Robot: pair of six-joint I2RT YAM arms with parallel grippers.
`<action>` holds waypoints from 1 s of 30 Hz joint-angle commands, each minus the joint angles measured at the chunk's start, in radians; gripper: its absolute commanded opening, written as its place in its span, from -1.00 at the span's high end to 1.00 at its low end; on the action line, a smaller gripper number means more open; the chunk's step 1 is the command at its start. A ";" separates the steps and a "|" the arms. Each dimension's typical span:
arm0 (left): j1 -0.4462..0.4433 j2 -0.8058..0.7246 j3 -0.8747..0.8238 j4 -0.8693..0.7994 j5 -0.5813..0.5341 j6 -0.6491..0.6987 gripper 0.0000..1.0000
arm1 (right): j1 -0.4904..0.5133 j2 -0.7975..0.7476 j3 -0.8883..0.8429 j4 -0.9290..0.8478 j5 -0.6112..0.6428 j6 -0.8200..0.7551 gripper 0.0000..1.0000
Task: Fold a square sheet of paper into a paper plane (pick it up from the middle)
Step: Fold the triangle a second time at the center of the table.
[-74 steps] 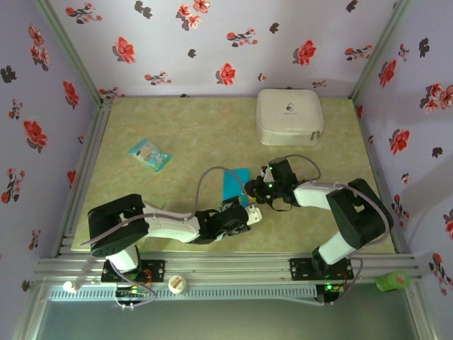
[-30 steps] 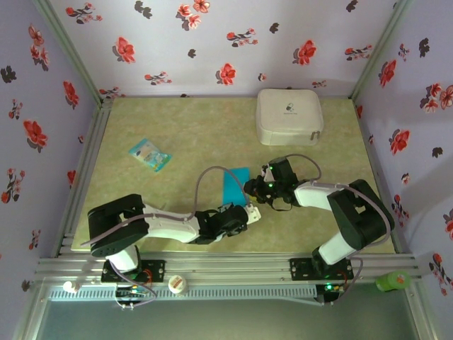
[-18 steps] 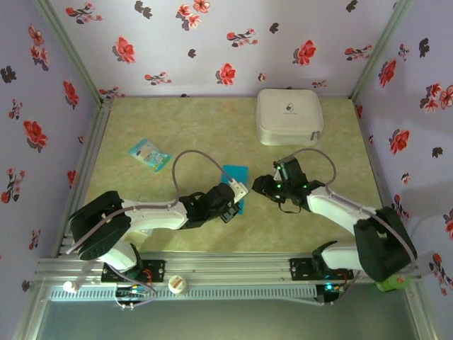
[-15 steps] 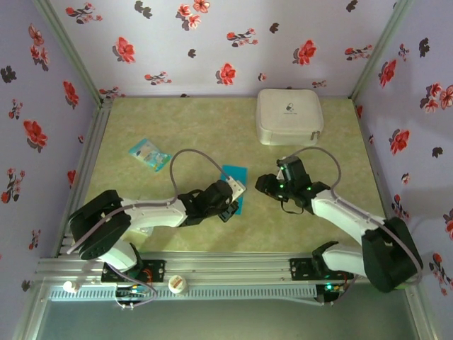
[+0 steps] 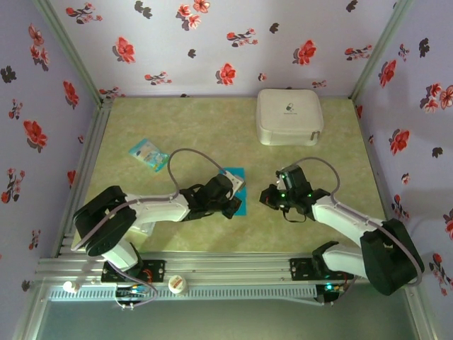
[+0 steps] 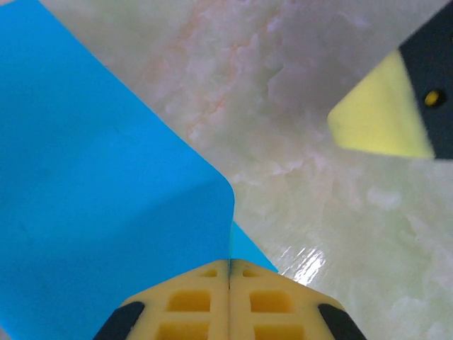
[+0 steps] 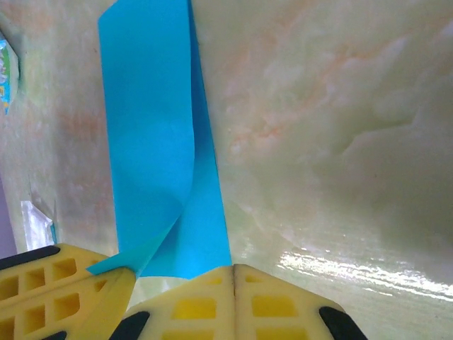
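Plain blue paper (image 7: 148,142); case (image 5: 289,117) logo unreadable

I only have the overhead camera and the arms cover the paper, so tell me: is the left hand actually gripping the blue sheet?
Observer: Yes. In the left wrist view the left hand is shut, and an edge of the blue sheet runs into the seam between its fingers.
Operator: Is the sheet lying flat?
Observer: No. The right wrist view shows its upper layer curling up off the lower layer toward that hand.
Operator: And the right hand?
Observer: The right hand is shut with nothing between its fingers; the sheet's end lies just ahead of them.
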 commanded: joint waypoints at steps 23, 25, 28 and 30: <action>0.005 0.061 -0.012 0.126 0.036 -0.140 1.00 | 0.109 0.249 0.065 0.096 0.020 0.038 1.00; 0.007 0.062 -0.014 0.129 0.036 -0.140 1.00 | 0.111 0.267 0.087 0.038 0.041 0.002 1.00; 0.010 0.062 -0.016 0.132 0.037 -0.143 1.00 | 0.112 0.288 0.107 -0.057 0.099 -0.047 1.00; 0.017 0.063 -0.025 0.145 0.041 -0.150 1.00 | 0.112 0.298 0.117 -0.117 0.143 -0.081 1.00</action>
